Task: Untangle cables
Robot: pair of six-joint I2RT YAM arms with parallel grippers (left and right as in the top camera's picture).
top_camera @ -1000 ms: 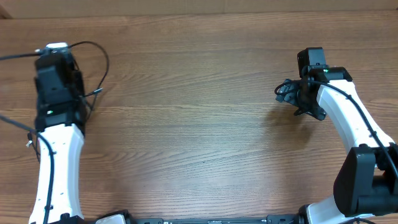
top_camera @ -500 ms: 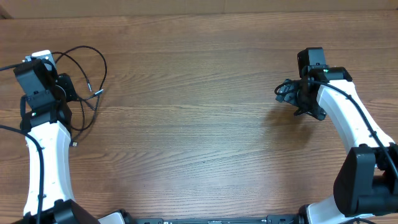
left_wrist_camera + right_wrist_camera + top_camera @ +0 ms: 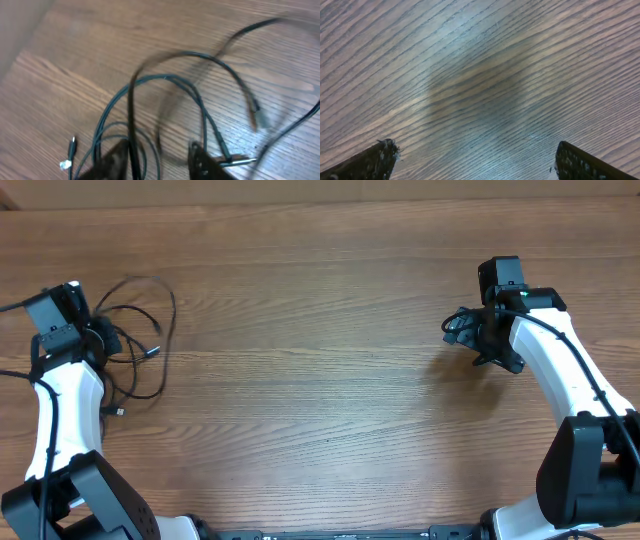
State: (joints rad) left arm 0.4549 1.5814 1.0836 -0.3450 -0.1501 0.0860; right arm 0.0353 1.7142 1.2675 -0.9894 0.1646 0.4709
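I see the cables [image 3: 128,338] in a loose tangle of thin black loops on the far left of the table [image 3: 320,380], just beside the left gripper [image 3: 100,338]. In the left wrist view the cables [image 3: 165,77] arch over the wood in several crossing loops, though part of that picture is blurred. The left gripper [image 3: 157,155] has its fingers [image 3: 117,160] parted, with bare wood showing in the gap. One black strand runs down between them, close to the left-hand finger, and I cannot tell if it touches. A silver plug tip [image 3: 240,161] lies just right of the other finger, and a small plug [image 3: 72,145] lies on the wood to the left.

The right gripper [image 3: 460,330] sits over the far right of the table, well apart from the tangle. Through its wrist camera the right gripper [image 3: 475,150] has its fingers [image 3: 380,157] spread wide, with only wood grain between them.
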